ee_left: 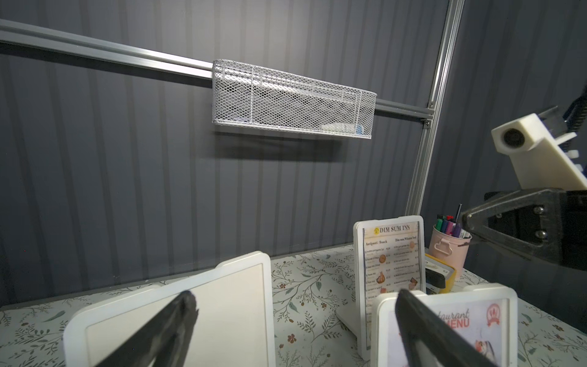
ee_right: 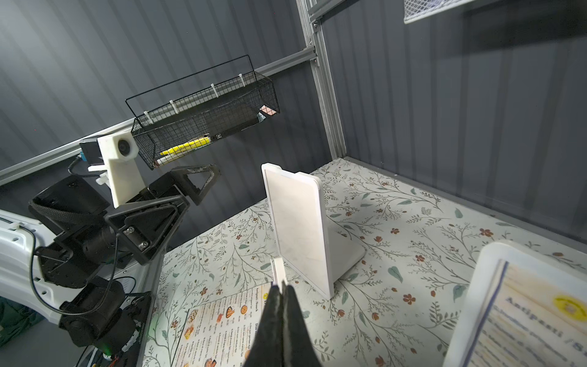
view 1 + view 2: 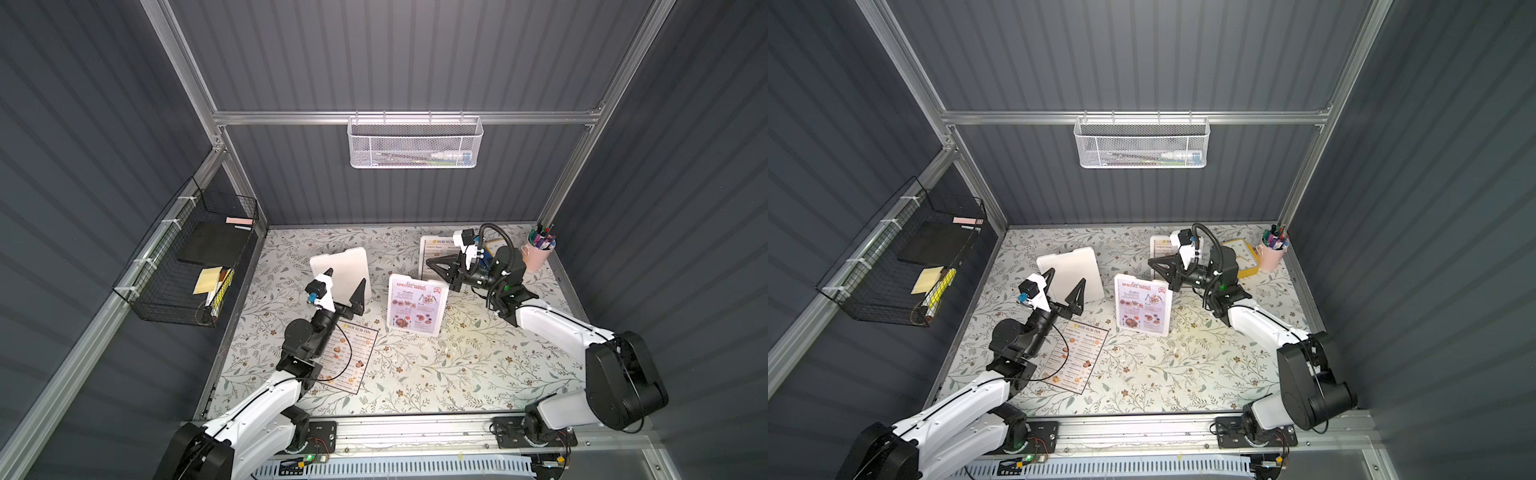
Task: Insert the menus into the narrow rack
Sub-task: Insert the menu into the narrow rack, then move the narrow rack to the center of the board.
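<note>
Fingers point(image 1: 178, 317) of left gripper point(image 3: 346, 275) spread wide, empty, before blank holder point(image 3: 345, 259); right gripper point(image 3: 430, 262) pressed closed, apparently empty, far right; loose menu point(image 3: 363, 349) flat, near left: likely light, floppy, slick, best pinched at its uncovered right edge.

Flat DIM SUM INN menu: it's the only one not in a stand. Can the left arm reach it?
Likely yes: nothing lies on the flat menu, and the left end effector is open and empty nearby, though the arm's own links overhang one edge.
</note>
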You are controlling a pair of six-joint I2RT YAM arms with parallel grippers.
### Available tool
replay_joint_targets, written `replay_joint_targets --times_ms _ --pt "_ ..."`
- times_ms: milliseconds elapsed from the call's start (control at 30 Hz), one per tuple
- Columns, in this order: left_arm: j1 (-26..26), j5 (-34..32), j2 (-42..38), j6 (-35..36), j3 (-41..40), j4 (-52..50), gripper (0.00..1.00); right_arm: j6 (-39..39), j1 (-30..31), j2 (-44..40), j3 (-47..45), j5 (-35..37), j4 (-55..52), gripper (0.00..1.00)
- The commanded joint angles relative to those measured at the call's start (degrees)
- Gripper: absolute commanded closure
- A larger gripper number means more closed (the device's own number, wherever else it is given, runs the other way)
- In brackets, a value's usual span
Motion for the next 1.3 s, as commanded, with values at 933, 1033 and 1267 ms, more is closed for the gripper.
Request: replay_joint_targets --times_ms 933,1033,1267 --pt "-0.33 25.38 20.68 -2.88 4.20 9.68 0.01 5.09 2.91 -20.95 -21.73 20.53 -15.76 0.26" --pt "-0.38 25.32 24.27 -3.50 4.10 11.69 0.02 5.67 4.23 -18.85 -22.36 22.06 -15.52 0.27" --pt "-0.45 26.78 36.82 -5.49 7.07 16.54 0.13 6.95 8.15 -13.77 -22.68 27.94 -14.51 0.30"
